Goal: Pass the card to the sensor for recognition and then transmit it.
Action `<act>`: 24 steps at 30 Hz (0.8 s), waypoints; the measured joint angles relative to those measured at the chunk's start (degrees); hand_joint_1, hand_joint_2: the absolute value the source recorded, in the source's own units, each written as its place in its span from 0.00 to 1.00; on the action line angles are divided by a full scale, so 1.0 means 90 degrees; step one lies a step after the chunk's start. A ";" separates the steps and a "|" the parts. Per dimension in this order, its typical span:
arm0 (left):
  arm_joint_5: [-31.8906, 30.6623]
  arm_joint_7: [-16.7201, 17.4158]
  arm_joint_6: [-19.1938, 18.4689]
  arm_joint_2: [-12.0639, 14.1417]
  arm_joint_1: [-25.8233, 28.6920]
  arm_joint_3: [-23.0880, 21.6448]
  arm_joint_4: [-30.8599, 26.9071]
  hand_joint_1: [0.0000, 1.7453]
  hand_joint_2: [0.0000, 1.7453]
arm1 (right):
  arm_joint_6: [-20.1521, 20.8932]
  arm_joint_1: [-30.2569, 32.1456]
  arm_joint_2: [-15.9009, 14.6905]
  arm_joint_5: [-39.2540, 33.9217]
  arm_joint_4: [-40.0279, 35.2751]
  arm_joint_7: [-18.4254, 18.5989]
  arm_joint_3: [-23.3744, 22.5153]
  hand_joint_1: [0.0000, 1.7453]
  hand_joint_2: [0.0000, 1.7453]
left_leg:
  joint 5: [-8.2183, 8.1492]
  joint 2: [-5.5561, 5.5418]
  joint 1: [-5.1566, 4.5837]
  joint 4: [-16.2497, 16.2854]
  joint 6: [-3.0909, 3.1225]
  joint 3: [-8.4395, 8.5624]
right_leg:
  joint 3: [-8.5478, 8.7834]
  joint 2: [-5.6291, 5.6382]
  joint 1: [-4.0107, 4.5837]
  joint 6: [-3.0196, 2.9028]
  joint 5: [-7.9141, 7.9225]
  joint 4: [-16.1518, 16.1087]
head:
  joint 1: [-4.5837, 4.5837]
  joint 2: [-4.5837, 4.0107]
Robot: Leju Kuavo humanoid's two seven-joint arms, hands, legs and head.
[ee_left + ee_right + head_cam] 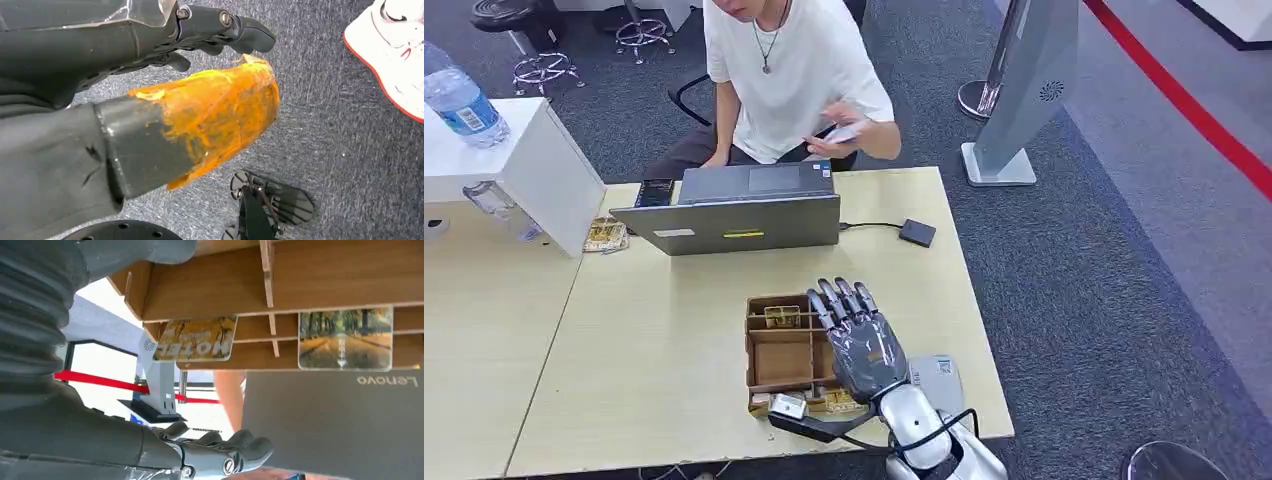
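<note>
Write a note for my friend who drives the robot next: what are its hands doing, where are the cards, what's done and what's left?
Right hand: holds nothing, fingers stretched flat above the wooden card box.
Left hand: hangs by the robot's side over the carpet, holding nothing.
Cards: two stand in the box's slots, a hotel card and a tree-lined road card.
The person behind the laptop holds something small and white.
Done: cannot tell.
Left: grasp a card, show it to the sensor, pass it on.

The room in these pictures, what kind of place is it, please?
Probably an office or a lab used as a test desk. A person sits behind an open laptop at a pale wooden table, grey carpet covers the floor, and rolling chair bases stand behind.
</note>
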 joint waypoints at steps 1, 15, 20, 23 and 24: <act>0.0000 -0.0002 -0.0005 -0.0002 0.0000 0.0000 0.0000 0.00 0.00 | 0.0005 -0.0011 0.0000 -0.0002 0.0024 0.0010 0.0000 0.25 1.00 | 0.0000 0.0000 0.0000 0.0000 0.0000 0.0000 | 0.0000 0.0000 0.0000 0.0000 0.0000 0.0000 | 0.0000 0.0000; -0.0017 -0.0049 -0.0024 -0.0032 -0.0002 0.0000 0.0000 0.00 0.00 | 0.0000 -0.0088 -0.0015 -0.0119 0.0121 0.0080 -0.0170 0.33 1.00 | 0.0000 0.0000 -0.0001 0.0000 0.0000 0.0000 | 0.0000 0.0000 0.0000 0.0000 0.0000 0.0000 | 0.0000 0.0000; -0.0017 -0.0053 -0.0029 -0.0044 -0.0002 0.0000 0.0000 0.00 0.00 | -0.0002 -0.0082 -0.0029 -0.0134 0.0073 0.0083 -0.0221 0.33 1.00 | 0.0000 0.0000 -0.0001 0.0000 0.0000 0.0000 | -0.0001 0.0000 0.0000 0.0000 0.0000 0.0000 | 0.0000 0.0000; -0.0017 -0.0058 -0.0032 -0.0049 -0.0002 0.0000 0.0000 0.00 0.00 | 0.0000 -0.0075 -0.0049 -0.0138 0.0044 0.0109 -0.0260 0.34 1.00 | 0.0000 0.0000 -0.0001 0.0000 0.0000 0.0000 | -0.0001 0.0000 0.0000 0.0000 0.0000 0.0000 | 0.0000 0.0000; -0.0017 -0.0061 -0.0032 -0.0049 -0.0003 0.0000 0.0000 0.00 0.00 | 0.0000 -0.0072 -0.0056 -0.0141 0.0034 0.0126 -0.0274 0.34 1.00 | 0.0000 0.0000 -0.0001 0.0000 0.0000 0.0000 | -0.0001 0.0000 0.0000 0.0000 0.0000 0.0000 | 0.0002 0.0000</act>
